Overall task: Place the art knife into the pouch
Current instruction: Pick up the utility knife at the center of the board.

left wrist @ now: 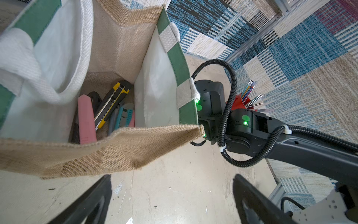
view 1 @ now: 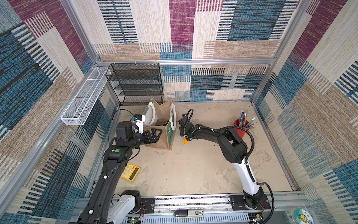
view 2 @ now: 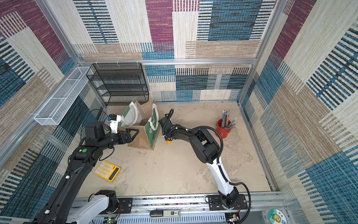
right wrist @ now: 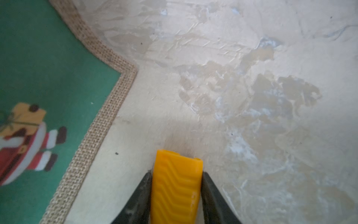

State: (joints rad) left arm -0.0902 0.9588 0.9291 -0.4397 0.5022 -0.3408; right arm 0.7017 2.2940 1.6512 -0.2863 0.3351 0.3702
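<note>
The pouch (view 1: pixel 170 135) (view 2: pixel 144 140), tan burlap with green panels and white loop handles, stands open at the back left of the table. The left wrist view looks into the pouch (left wrist: pixel 116 151), where several utility knives lie, among them a yellow-black one (left wrist: pixel 111 104) and a pink one (left wrist: pixel 86 120). My left gripper (view 1: pixel 157 133) (view 2: pixel 135 132) (left wrist: pixel 172 176) is open and empty beside the pouch's tan side. My right gripper (view 1: pixel 186 138) (right wrist: pixel 176 171) is shut on the yellow art knife (view 1: pixel 186 142) (view 2: pixel 169 142) (right wrist: pixel 176 184), just right of the pouch's Santa-printed panel (right wrist: pixel 48 67) and low over the table.
A red pen cup (view 1: pixel 239 130) full of pens stands at the right. A yellow calculator (view 1: pixel 130 171) lies near the left arm. A black mesh shelf (view 1: pixel 137 83) stands behind the pouch, and a white wire basket (view 1: pixel 83 97) hangs on the left wall.
</note>
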